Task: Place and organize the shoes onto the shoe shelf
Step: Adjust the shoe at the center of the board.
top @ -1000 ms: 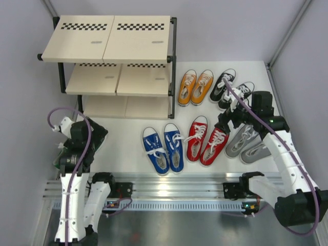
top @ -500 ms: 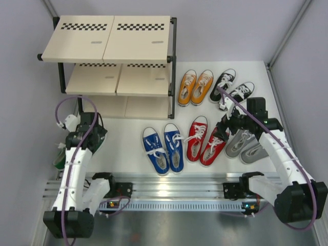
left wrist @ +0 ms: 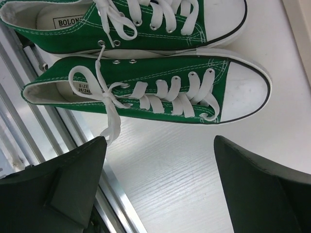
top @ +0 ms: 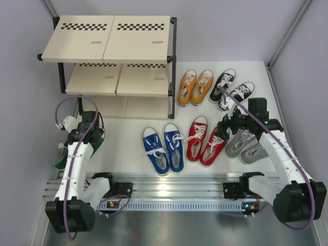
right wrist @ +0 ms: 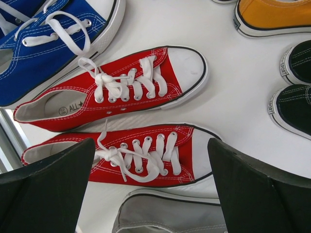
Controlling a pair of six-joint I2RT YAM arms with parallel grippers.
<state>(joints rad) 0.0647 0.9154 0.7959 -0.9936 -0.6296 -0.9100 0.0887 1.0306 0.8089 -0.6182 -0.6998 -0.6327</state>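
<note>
Two red shoes (top: 196,137), toes away from robot (top: 279,154)

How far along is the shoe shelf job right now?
Done: nothing; no shoes show on the shoe shelf. In hand: left gripper, open, hovers over the green pair; right gripper, open, over the red pair. Left: all six pairs sit on the table.

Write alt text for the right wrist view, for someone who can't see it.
Two red shoes lie side by side on a white table, toes right, below the open right hand. A blue shoe, an orange shoe, black shoes and a grey shoe show at the edges.
</note>
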